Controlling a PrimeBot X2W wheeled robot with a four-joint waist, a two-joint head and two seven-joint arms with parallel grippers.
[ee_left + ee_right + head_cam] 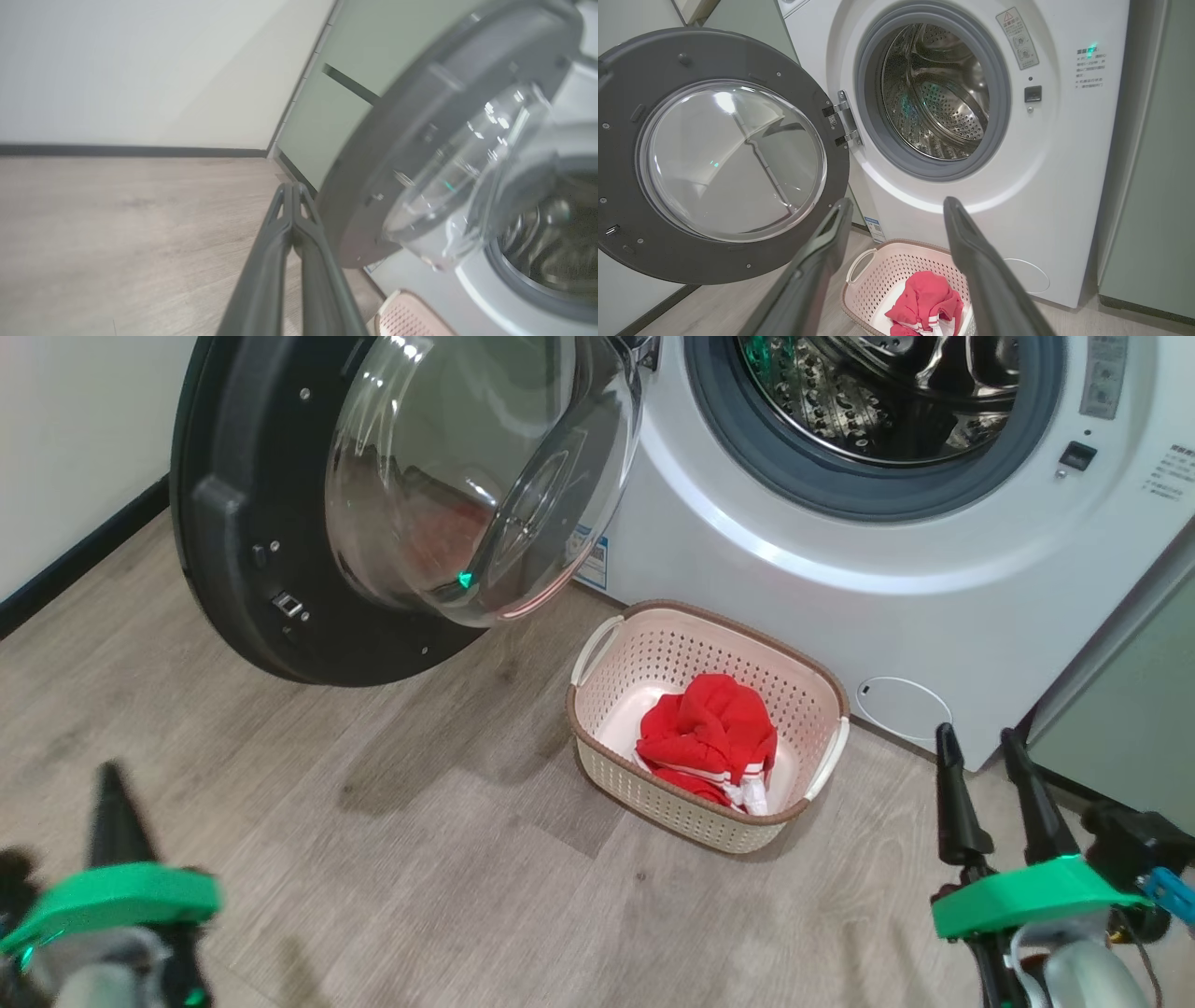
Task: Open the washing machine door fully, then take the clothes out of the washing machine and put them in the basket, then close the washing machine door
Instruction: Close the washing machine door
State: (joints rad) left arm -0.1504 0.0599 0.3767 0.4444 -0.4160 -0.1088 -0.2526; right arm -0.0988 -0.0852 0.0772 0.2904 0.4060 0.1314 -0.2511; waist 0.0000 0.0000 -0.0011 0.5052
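Washing machine door (pixel 411 495) hanging wide open, hinged at the left of the opening and swung out above the floor (pixel 373 849), inner face and glass bowl turned toward the robot. Steel drum (pixel 887 392) bare as far as visible; no red fabric seen inside it or on the grey gasket (pixel 794 485). Clothes (pixel 709 733) bunched in the basket (pixel 653 798), red with white stripes, lying well inside its rim. Basket on the floor just in front of the washing machine (pixel 794 569), below the opening and near the door's lower edge.

Left gripper (pixel 292 196) closed right up, fingers pressed together with nothing between them, low at the left, apart from the door and aimed roughly at its lower edge. Right gripper (pixel 978 739) spread wide and empty, low at the right, near the round hatch (pixel 904 707).

Judged from this: unloading done, only the closing to do.

Possible trouble from here:
- Pressing on the inner face, forcing the door further back against its hinge instead of closing it.
- Slipping off the glossy black rim or the curved glass with two thin closed fingers, leaving the door half closed.
- Too soft a push, stopping short of the latch; too hard, bouncing back.
- Clipping the basket's near handle with the arm while following the swing, tipping clothes onto the floor.
- Leaving the right gripper's spread fingers in the door's path.
- Closing in a garment lying in the drum's unseen lower part.
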